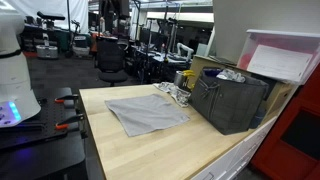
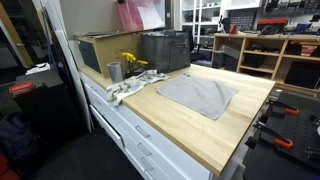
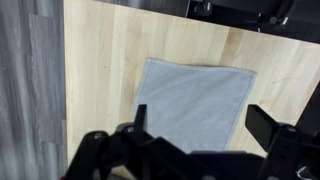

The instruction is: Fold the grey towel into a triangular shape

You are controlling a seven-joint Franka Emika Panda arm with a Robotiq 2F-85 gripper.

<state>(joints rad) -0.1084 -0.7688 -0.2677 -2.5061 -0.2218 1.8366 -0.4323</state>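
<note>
**Inspector:** Pincer condition?

**Arm:** My pincer (image 3: 200, 128) shows along the bottom of the wrist view and at the top of the first exterior view. It stands open, jaws wide apart, with nothing between them. I touch no cloth.

**Inspector:** Where is the towel?

**Arm:** The towel (image 3: 195, 100) lies at the centre of the wrist view, spread flat on the surface (image 3: 100, 60). In both exterior views the towel (image 1: 147, 113) (image 2: 198, 95) sits mid-frame, near the bin (image 1: 228, 100) but apart from it.

**Inspector:** Work completed?

**Arm:** None that I can find. The towel reads as a single flat layer, roughly square, with no crease or doubled edge showing. I judge the task to be at its start.

**Inspector:** Work outstanding?

**Arm:** All of it, in my assessment. I have to come down on one corner, grip it, carry it across to the opposite corner and let go, so that a triangle is left lying on the surface.
</note>
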